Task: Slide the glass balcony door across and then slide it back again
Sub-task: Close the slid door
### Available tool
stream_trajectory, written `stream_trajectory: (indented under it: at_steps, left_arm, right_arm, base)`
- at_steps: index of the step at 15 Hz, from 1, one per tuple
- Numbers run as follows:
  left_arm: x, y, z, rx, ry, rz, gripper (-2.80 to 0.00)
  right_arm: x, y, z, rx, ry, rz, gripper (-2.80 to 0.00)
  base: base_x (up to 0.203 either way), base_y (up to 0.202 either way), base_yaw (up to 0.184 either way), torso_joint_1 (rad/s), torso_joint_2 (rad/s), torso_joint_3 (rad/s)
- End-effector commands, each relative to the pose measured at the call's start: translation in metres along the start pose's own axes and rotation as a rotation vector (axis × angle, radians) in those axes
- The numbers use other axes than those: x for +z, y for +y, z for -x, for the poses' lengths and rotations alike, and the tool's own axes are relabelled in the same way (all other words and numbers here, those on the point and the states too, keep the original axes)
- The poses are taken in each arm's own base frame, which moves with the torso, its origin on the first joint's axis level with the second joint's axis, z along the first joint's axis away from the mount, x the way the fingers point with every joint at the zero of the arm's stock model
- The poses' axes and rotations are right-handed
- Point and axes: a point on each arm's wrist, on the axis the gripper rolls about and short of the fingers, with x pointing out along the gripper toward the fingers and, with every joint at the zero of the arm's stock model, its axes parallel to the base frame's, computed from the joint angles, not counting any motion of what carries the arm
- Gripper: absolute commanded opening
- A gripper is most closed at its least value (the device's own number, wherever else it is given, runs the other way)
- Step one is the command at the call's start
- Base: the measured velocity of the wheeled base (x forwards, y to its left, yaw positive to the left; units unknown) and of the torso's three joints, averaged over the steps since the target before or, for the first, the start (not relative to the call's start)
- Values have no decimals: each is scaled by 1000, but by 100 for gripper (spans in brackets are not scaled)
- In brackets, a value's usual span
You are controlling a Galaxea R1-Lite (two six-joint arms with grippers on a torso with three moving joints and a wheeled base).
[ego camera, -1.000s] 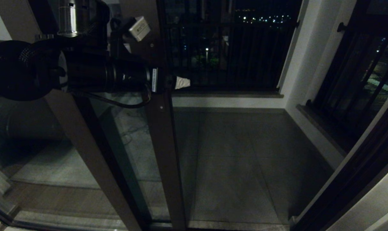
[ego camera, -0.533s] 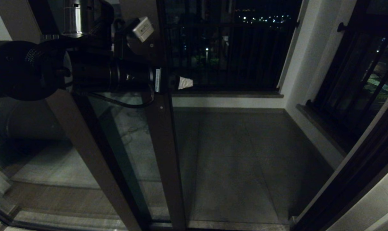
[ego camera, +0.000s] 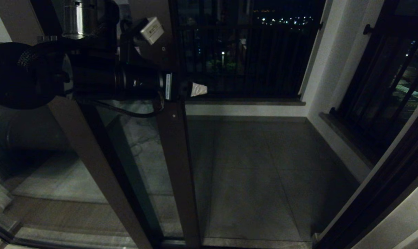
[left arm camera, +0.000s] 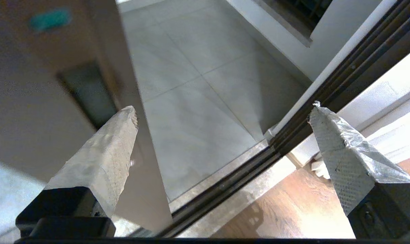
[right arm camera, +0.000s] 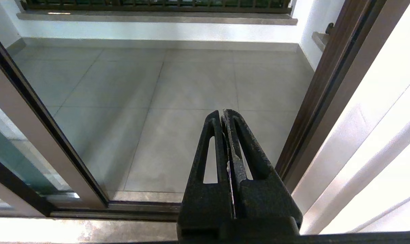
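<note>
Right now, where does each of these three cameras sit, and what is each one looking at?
Head view: sits on the robot's head, looking forward and down through the doorway at the balcony floor; the left arm reaches to the glass balcony door.
Left wrist view: sits behind the left tool, open beside the door's edge, facing the floor track.
Right wrist view: sits behind the right tool, shut and held apart from the door, facing the balcony floor.
Shared: all three show the tiled balcony floor and the door.

Grey tiled balcony floor (ego camera: 257,173), white walls (ego camera: 319,76), dark railing (ego camera: 250,58), distant city lights (ego camera: 285,20), wooden indoor floor (left arm camera: 293,210)
</note>
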Motion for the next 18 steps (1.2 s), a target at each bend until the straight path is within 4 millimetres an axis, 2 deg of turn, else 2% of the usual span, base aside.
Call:
stream_trajectory:
  at_steps: [1,12,18]
  left_arm:
    - [3,0,16,10,-18,1,0]
    - [-1,11,-4,26,0,8,0]
    - [3,4,-10,1,-11,1,0]
  right_arm:
    - [0,0,0,0,2,1,-280]
    - [0,0,0,0,2,1,-280]
    - [0,0,0,0,2,1,-280]
  base:
    - [0,0,0,0,0,0]
    - [0,0,0,0,0,0]
    - [0,0,0,0,0,0]
